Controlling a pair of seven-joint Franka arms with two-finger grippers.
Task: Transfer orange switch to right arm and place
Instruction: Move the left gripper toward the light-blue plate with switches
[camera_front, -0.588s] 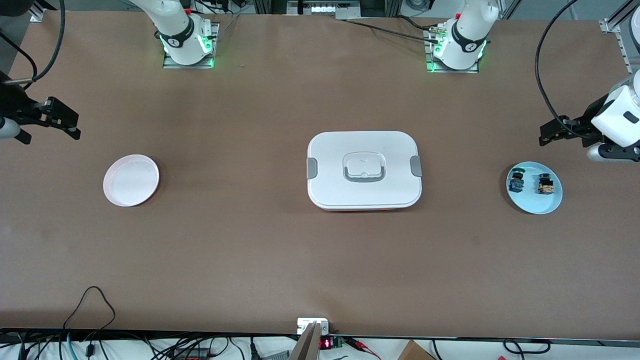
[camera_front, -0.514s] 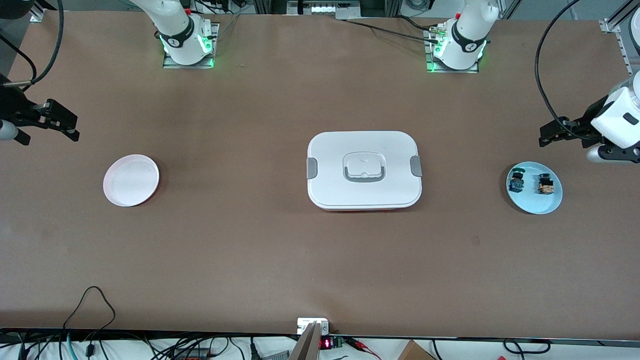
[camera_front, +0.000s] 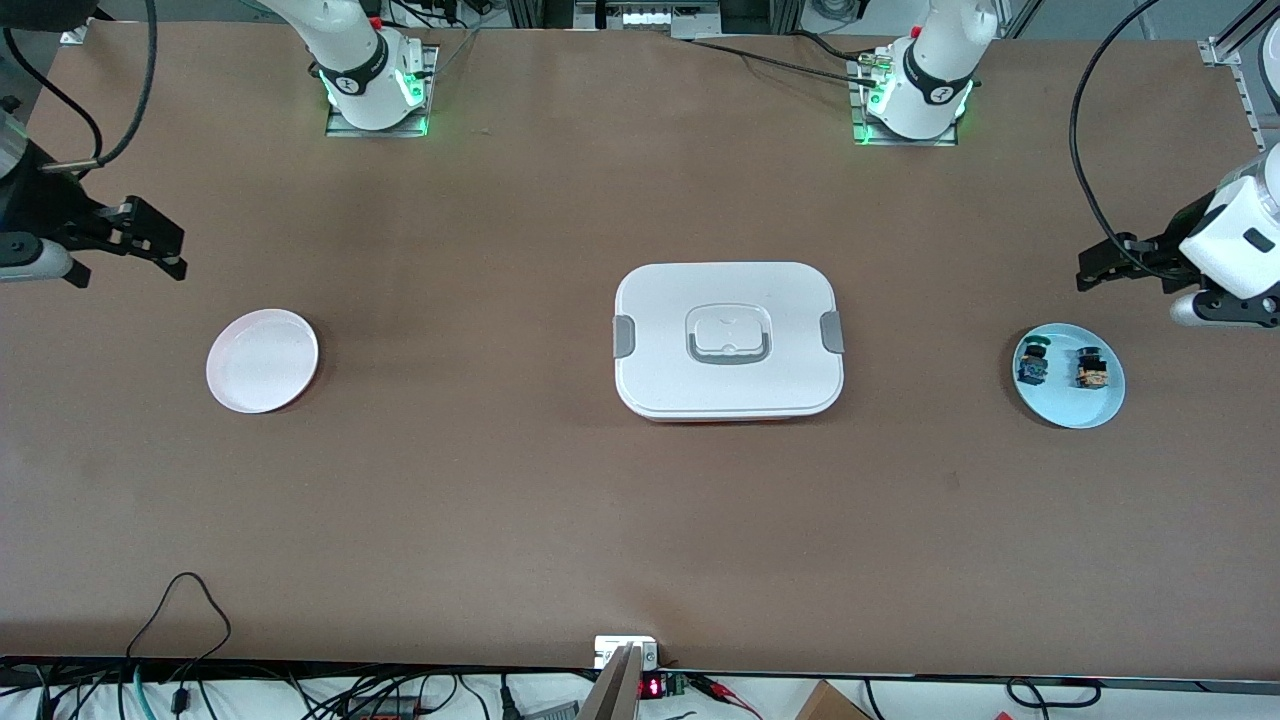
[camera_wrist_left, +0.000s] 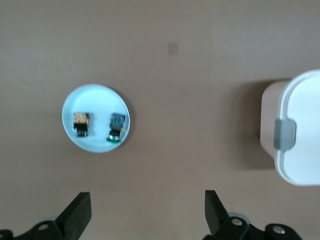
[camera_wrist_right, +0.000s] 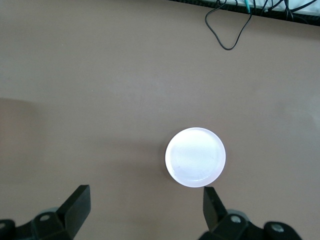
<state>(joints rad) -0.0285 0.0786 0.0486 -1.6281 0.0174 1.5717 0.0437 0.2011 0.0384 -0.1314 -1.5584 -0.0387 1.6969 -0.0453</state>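
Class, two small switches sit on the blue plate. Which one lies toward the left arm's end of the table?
The orange switch, with the orange-yellow block. The other switch, blue block and green top, sits beside it on the blue plate, toward the white box.

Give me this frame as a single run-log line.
stage: before pickup | orange switch: on blue plate beside blue switch | left gripper: open, empty | right gripper: open, empty
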